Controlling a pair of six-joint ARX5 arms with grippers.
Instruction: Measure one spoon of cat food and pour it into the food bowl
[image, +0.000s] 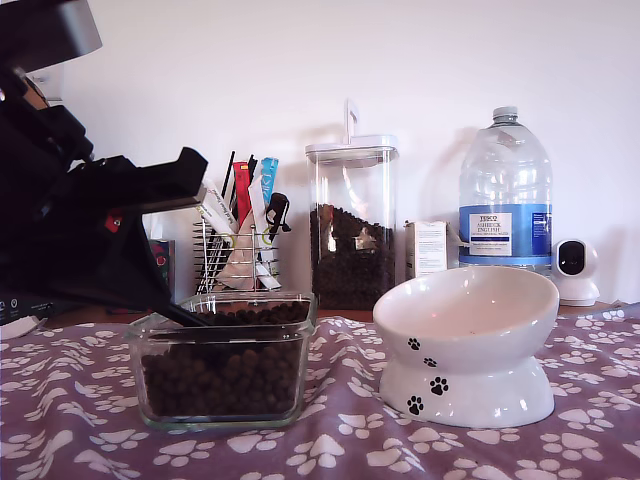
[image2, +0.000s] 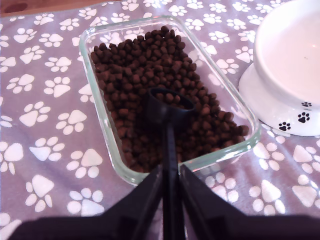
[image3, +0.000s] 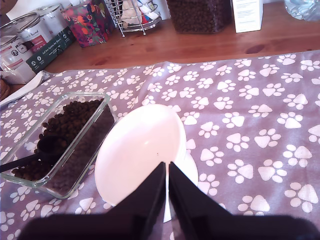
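Purple cloth with white paw prints (image: 600, 440) covers the table, soft and slightly rumpled. On it, one wide white glossy ceramic food bowl (image: 470, 310) on a thick pedestal with small black paw prints, inside bare, sitting toward the exterior view's right. Just beside it, toward that view's left, one rectangular clear glass container (image: 225, 360) with rounded corners, filled with small round dark brown cat food pellets (image2: 150, 70), matte and pea-like.

Behind on the wood counter: one tall clear canister with a white lid (image: 351, 220), part full of the same kibble; one large clear plastic water bottle (image: 505, 190).

My first gripper (image2: 170, 185) comes in from the exterior view's left, angled down over the container, jaws pinched onto the thin straight handle of one black plastic spoon (image2: 169, 107). Its small round cup rests in the kibble with a few pellets inside.

My second gripper (image3: 166, 187) hangs above the bowl's rim, jaws pressed together on nothing.
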